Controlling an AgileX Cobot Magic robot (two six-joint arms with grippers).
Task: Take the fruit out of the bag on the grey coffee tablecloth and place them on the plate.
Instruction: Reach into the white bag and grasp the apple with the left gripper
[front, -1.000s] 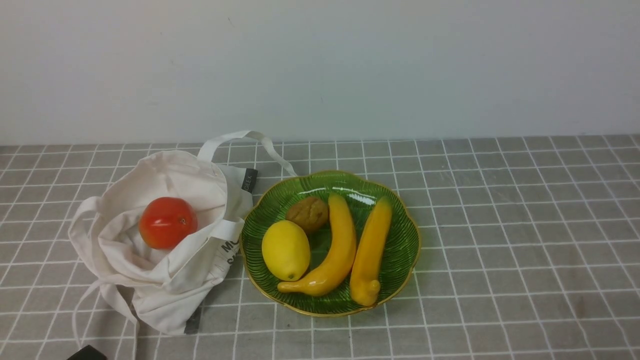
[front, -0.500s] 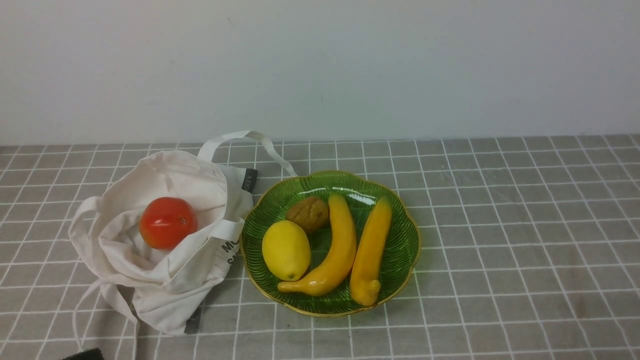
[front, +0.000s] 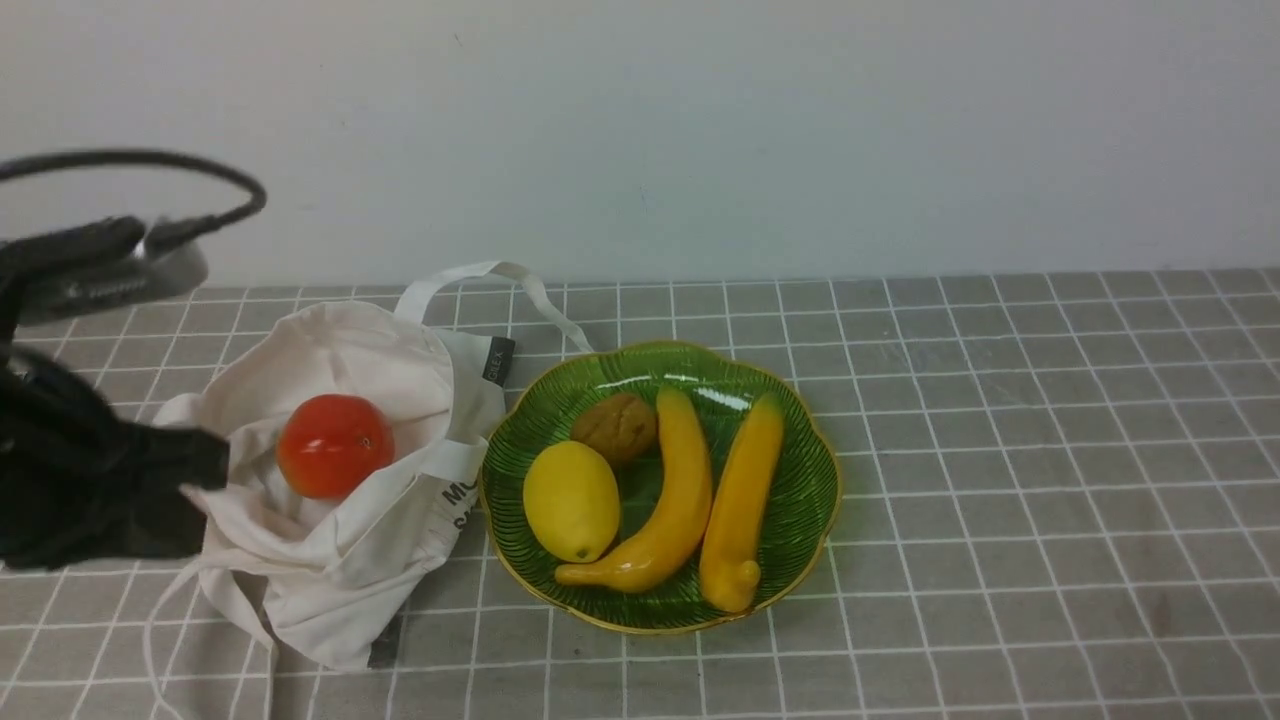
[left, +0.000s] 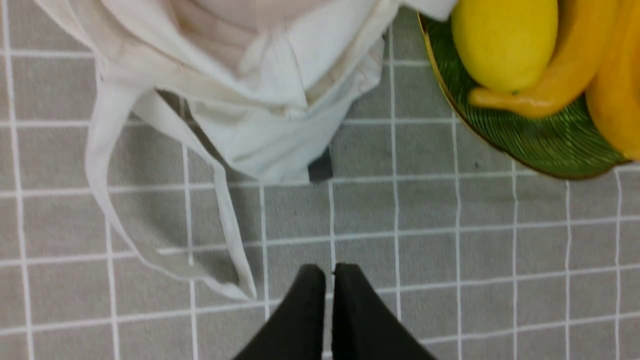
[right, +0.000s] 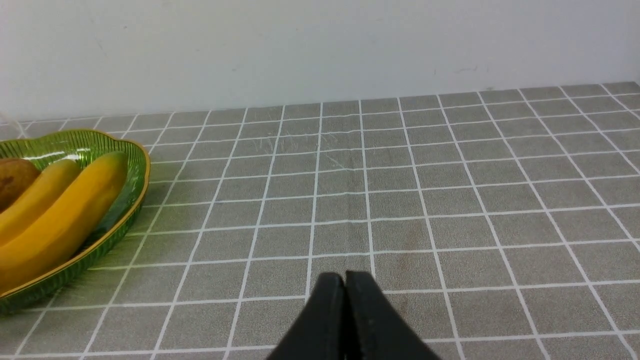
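Note:
The red-orange fruit (front: 334, 445) lies in the open mouth of the off-white bag (front: 340, 570) on the grey checked tablecloth (front: 1000, 450). The green plate (front: 810, 500) stands just right of the bag. My left arm (front: 90, 480) is a blurred black mass at the bag's left edge. In the left wrist view my left gripper (left: 332, 272) is shut and empty over bare cloth near the bag (left: 260, 100) and a strap; the fruit is hidden there. My right gripper (right: 345, 277) is shut and empty over the cloth, right of the plate (right: 137, 192).
On the plate lie a yellow lemon (front: 571, 500), two bananas (front: 680, 490) and a small brown fruit (front: 615, 427). A white wall stands behind the table. One of the bag's straps (front: 500, 275) trails towards the plate's far rim, the other towards the front of the table.
My left arm has swung up into the front view from the bottom left corner and now hangs at the bag's left edge. The fruit, bag and plate have not moved.

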